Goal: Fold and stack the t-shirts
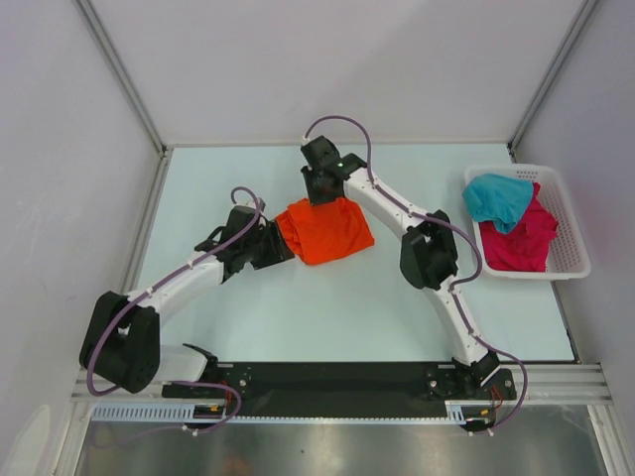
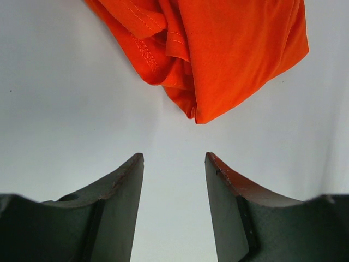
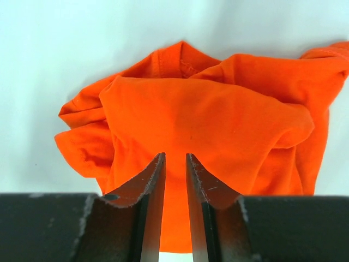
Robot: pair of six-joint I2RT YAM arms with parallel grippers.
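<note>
Left black two-finger gripper [image 2: 174, 158] stands released: in its wrist view we see the two dark fingers [image 2: 120, 191] well apart, with only the pale table surface [image 2: 65, 109] between them and nothing held. Just ahead of its fingertips, not touching them, lies the crumpled bright orange cloth t-shirt [image 2: 234, 49], its stitched hems bunched toward the left of that view. From above, we find this shirt near the middle of the light blue-green table, loosely folded into a rough square, with the left gripper just beside its left edge and the right black two-finger gripper [image 1: 322, 190] at the middle of its far edge. In the right wrist view the jaws of that gripper are drawn close, leaving a narrow slit. Orange cloth shows through most of the slit, and the fabric bulges in rounded folds just beyond the fingertips. We cannot tell whether the cloth is pinched or merely lies beneath the fingers. A white slotted plastic basket [image 1: 568, 248] sits at the right edge of the table, well apart from the orange shirt. Inside it we note the teal cloth t-shirt [image 1: 496, 198], heaped on the far side, partly over the magenta-pink cloth t-shirt [image 1: 521, 246]; both are unfolded.
</note>
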